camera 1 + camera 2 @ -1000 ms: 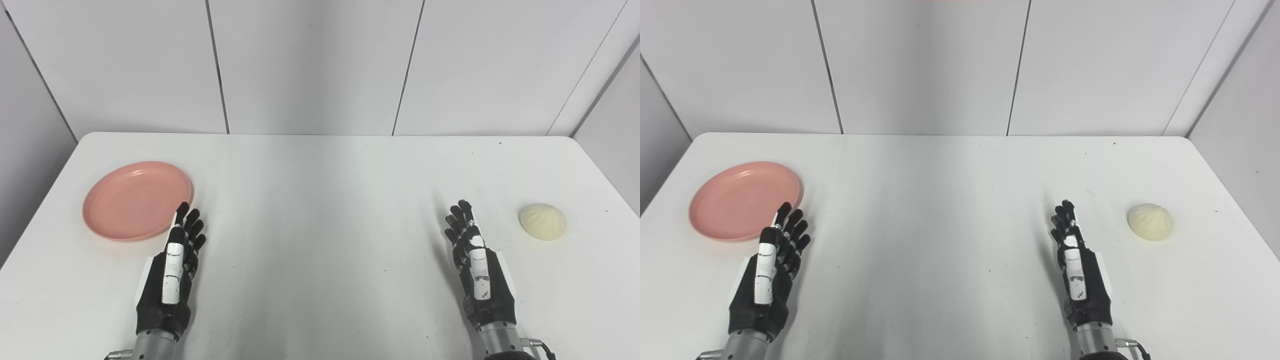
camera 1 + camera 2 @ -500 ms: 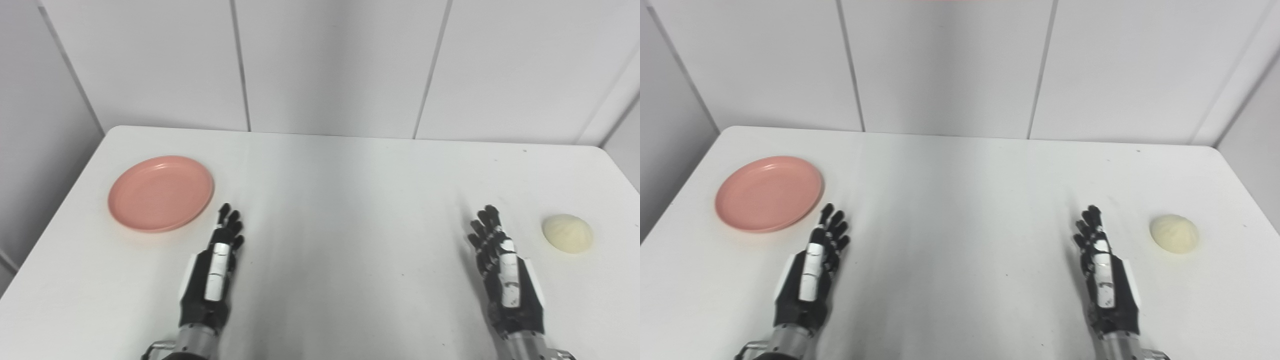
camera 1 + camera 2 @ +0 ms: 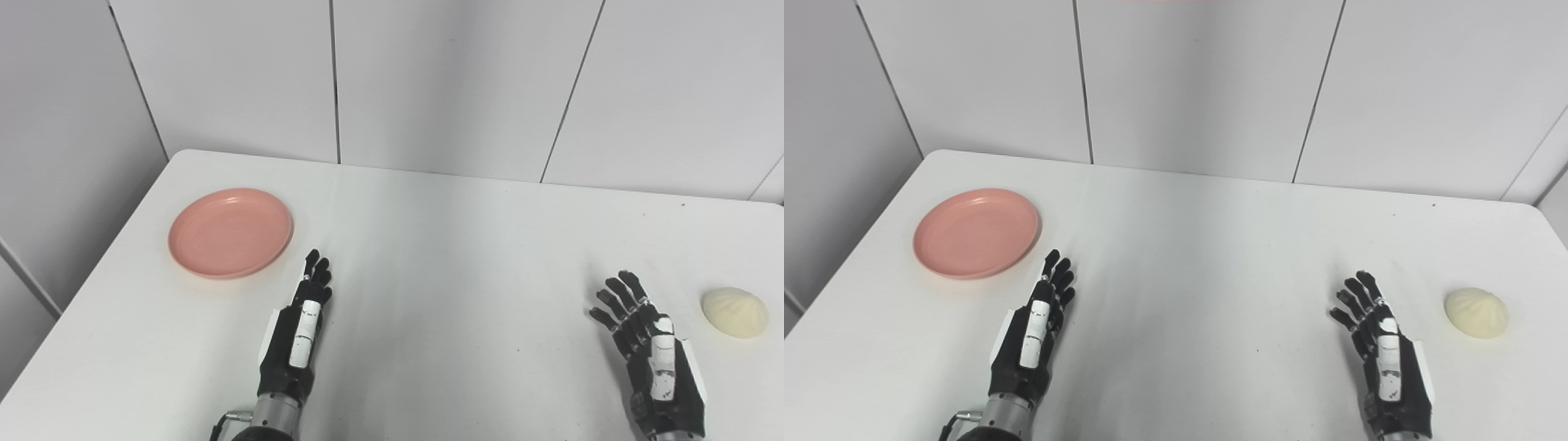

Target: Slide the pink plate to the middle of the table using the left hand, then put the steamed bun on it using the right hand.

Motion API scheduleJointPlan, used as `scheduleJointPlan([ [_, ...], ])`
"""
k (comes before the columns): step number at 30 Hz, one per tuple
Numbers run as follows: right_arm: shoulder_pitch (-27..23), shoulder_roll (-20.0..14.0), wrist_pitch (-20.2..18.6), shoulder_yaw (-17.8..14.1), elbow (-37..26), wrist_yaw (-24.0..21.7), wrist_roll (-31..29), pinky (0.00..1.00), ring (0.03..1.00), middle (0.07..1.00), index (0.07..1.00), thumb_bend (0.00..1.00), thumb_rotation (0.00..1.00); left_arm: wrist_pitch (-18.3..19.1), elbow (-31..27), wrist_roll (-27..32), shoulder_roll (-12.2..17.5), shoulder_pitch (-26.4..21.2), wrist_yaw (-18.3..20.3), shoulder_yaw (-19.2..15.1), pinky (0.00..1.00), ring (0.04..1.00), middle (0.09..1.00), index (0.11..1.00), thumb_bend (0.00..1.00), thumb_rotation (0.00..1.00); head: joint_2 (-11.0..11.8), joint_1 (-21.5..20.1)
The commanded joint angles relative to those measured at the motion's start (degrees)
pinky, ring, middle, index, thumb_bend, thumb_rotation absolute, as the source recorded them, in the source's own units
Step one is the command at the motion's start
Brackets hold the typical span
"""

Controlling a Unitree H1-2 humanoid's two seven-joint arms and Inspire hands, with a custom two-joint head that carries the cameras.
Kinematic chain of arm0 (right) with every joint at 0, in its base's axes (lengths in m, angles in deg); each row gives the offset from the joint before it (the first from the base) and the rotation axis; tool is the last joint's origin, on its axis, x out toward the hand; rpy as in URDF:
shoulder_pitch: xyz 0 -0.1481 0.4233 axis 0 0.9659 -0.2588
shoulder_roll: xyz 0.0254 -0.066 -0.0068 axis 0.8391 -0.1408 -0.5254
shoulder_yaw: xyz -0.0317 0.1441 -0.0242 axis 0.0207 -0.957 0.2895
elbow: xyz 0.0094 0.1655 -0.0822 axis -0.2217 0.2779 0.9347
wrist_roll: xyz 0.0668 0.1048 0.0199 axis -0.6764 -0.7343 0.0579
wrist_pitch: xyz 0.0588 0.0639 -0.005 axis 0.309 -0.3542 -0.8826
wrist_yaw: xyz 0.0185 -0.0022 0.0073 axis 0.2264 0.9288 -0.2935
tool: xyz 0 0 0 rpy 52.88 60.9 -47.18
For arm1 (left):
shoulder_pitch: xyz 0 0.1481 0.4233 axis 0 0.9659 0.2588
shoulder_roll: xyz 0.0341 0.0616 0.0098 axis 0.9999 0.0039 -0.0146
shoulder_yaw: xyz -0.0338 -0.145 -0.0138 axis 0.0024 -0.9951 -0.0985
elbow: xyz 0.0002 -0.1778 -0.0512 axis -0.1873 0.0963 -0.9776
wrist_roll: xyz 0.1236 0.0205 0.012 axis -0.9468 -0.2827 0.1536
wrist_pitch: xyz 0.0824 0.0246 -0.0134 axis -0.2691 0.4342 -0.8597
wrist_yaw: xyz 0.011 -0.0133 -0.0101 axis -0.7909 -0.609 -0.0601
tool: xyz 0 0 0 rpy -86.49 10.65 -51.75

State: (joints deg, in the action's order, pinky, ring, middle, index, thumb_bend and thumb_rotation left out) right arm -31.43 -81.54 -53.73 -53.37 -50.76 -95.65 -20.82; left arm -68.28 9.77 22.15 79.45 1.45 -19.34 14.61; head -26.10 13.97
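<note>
Evidently the first step was unstarted: the pink plate lay far left on the bench, untouched. Both the left robot hand and the right robot hand were spread and empty; next, the left needed to reach the plate's rim.

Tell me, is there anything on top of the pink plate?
No. The pink plate is bare: only its smooth inside and raised rim show. The steamed bun sits far off to the right on the table. What lies under the plate is hidden by it.

On the table, the plate lies far left, the bun apparently nearer, far right.
</note>
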Motion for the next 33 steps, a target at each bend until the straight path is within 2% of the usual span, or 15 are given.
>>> scheduleJointPlan([
  [1,0.01,-0.23,1.35,-0.02,0.72,-0.65,-0.33,0.84,0.886,0.905,0.899,0.93,1.00,-2.65,0.84,0.02,-0.41,-0.73,-0.09,-0.07,1.00,1.000,1.000,1.000,0.79,0.94,0.36,-0.19],
  [4,-0.14,0.23,1.63,0.23,1.33,-0.46,0.04,0.85,0.888,0.906,0.900,0.94,1.00,-3.47,1.56,0.40,-0.05,-0.79,0.16,-0.30,1.00,1.000,1.000,1.000,0.81,0.94,1.89,-1.40],
  [8,-0.21,1.13,2.28,0.51,2.26,0.30,1.27,0.90,0.896,0.914,0.911,0.96,1.00,-5.21,1.59,1.48,0.42,-0.85,0.61,-0.94,1.00,1.000,1.000,1.000,0.76,0.95,3.24,-3.85],
  [12,-0.16,1.81,2.76,0.41,2.95,1.39,3.09,0.91,0.905,0.926,0.927,0.96,1.00,-7.05,1.12,2.12,0.17,-1.82,-0.30,-2.24,1.00,0.992,1.000,1.000,0.83,0.94,4.21,-5.65],
  [13,-0.11,1.97,2.55,0.33,2.84,1.67,3.40,0.94,0.922,0.940,0.943,0.96,1.00,-7.47,0.91,2.39,0.04,-2.20,-0.43,-2.61,1.00,0.989,1.000,1.000,0.82,0.95,4.27,-5.70],
  [16,-0.13,2.26,2.29,0.04,3.08,2.04,3.31,0.99,0.974,0.979,0.981,0.95,1.00,-8.66,-0.05,4.44,0.09,-4.42,-0.08,-3.86,1.00,0.984,1.000,1.000,0.79,0.95,4.98,-5.61],
  [22,-0.69,2.54,3.01,0.12,4.80,2.25,3.85,1.00,0.981,0.985,0.985,0.90,1.00,-10.45,-0.73,5.36,1.64,-10.84,-1.41,-8.13,0.99,0.950,0.955,0.999,0.86,0.94,6.13,-5.76],
  [28,-0.91,2.99,3.68,0.33,5.20,2.41,4.41,1.00,0.981,0.986,0.986,0.88,1.00,-6.63,-1.29,7.37,6.15,-17.53,-2.27,-12.82,0.97,0.929,0.933,0.948,0.90,0.91,6.26,-5.95],
  [29,-0.89,2.99,3.69,0.34,5.16,2.36,4.40,1.00,0.985,0.990,0.991,0.88,1.00,-6.08,-0.93,7.44,7.38,-19.04,-2.51,-13.81,0.96,0.914,0.908,0.905,0.89,0.92,6.27,-5.93],
  [33,-0.83,3.05,3.87,0.36,5.21,2.19,4.36,1.00,0.987,0.994,0.994,0.87,1.00,-4.47,1.40,7.28,11.78,-23.69,-2.91,-16.66,0.97,0.907,0.896,0.859,0.90,0.95,6.23,-5.73],
])
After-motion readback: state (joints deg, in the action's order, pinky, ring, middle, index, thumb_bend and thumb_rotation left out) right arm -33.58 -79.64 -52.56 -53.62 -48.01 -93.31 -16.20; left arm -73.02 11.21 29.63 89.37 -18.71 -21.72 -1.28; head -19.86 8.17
